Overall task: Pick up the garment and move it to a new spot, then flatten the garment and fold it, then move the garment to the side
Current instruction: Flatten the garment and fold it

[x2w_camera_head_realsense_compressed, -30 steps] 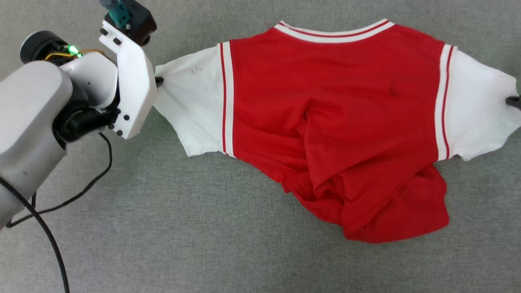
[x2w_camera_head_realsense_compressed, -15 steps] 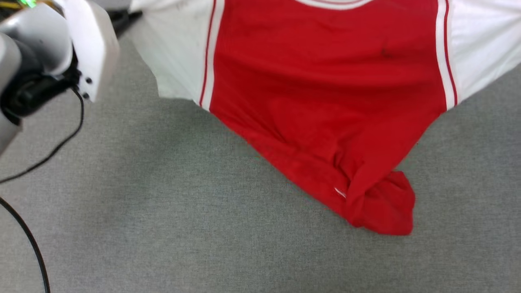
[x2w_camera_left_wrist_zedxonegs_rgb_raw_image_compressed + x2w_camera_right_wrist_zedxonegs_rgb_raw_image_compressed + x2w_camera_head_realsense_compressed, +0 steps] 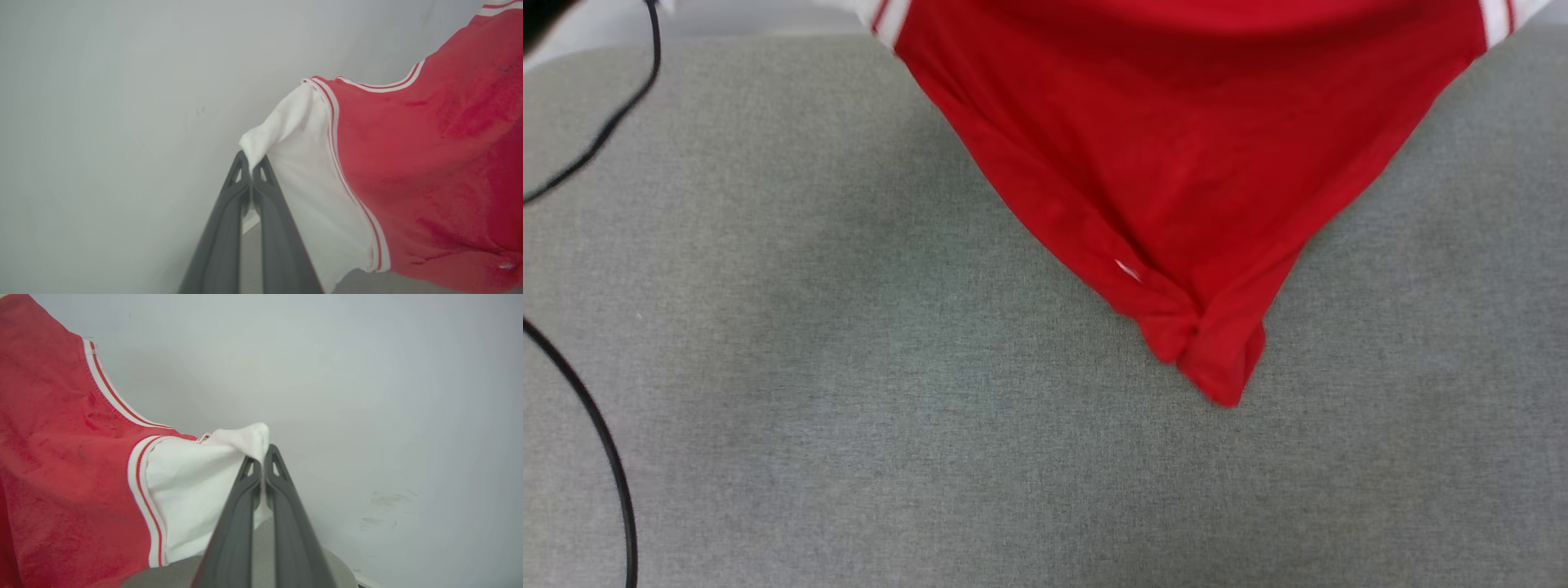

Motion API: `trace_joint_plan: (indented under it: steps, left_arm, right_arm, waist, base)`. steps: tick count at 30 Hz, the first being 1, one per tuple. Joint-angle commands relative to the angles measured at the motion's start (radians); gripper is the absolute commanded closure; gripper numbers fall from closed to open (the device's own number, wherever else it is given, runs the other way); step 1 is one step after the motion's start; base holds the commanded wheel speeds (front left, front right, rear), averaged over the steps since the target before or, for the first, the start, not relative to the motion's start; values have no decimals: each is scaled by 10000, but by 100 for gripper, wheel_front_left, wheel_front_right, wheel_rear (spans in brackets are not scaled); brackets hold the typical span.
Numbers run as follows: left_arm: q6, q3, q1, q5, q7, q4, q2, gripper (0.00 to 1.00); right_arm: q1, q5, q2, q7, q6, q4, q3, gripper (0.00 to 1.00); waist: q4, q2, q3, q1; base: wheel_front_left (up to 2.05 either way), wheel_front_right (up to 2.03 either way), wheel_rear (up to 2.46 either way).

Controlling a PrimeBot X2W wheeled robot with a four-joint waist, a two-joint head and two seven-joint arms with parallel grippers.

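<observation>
The garment (image 3: 1176, 147), a red jersey with white sleeves and red-white trim, hangs in the air, stretched between both arms. Its red body tapers down to a bunched point (image 3: 1217, 367) near the grey surface. In the left wrist view my left gripper (image 3: 250, 165) is shut on the tip of one white sleeve (image 3: 310, 196). My right gripper (image 3: 261, 457) in the right wrist view is shut on the tip of the other white sleeve (image 3: 192, 490). The striped collar (image 3: 110, 392) lies along the garment's upper edge.
A grey fabric-covered table (image 3: 849, 408) spreads below the hanging cloth. A black cable (image 3: 605, 441) curves along the left edge of the head view. A pale wall (image 3: 122, 102) stands behind both grippers.
Both grippers have lifted the garment off the table by its sleeves. The crumpled lower body has drawn out into a hanging point. In the head view the left arm and both sleeves have mostly left the frame.
</observation>
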Motion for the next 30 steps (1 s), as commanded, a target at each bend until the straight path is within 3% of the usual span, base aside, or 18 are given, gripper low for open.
trace_joint_plan:
  steps: [1, 4, 5, 17, 24, 30]
  left_arm:
    - [27, 53, -195, 34, -40, 80, -96, 100]
    - [11, 180, -829, 187, -134, 488, -356, 100]
    - [87, 359, -1479, 424, -451, 1006, -689, 100]
    - [71, 1071, -4142, 1015, -2112, 3007, -1836, 100]
    - [-33, 913, -4559, 1239, -2936, 4028, -2101, 100]
    - [-96, 513, -3592, 1082, -3454, 4649, -2143, 100]
  right_arm:
    - [-261, -102, 105, -40, -7, 105, 50, 100]
    - [-1370, -590, 283, -81, -7, 555, 295, 100]
    - [-2500, -1090, 567, -261, -7, 1147, 502, 100]
    - [-6735, -2573, 1887, -1506, -8, 3709, 1520, 100]
    - [-7753, -2734, 2596, -2565, -7, 5352, 2104, 100]
    - [-6880, -2128, 2983, -3164, -8, 6261, 2946, 100]
  waist:
    - [-11, -1, 154, 0]
    - [-17, -1, 472, 0]
    - [7, -1, 815, 0]
    - [110, -1, 2012, 0]
    - [183, -1, 2400, 0]
    - [95, -1, 2342, 0]
  base:
    - [0, 0, 0]
    - [0, 0, 0]
    - [0, 0, 0]
    - [0, 0, 0]
    - [0, 0, 0]
    - [0, 0, 0]
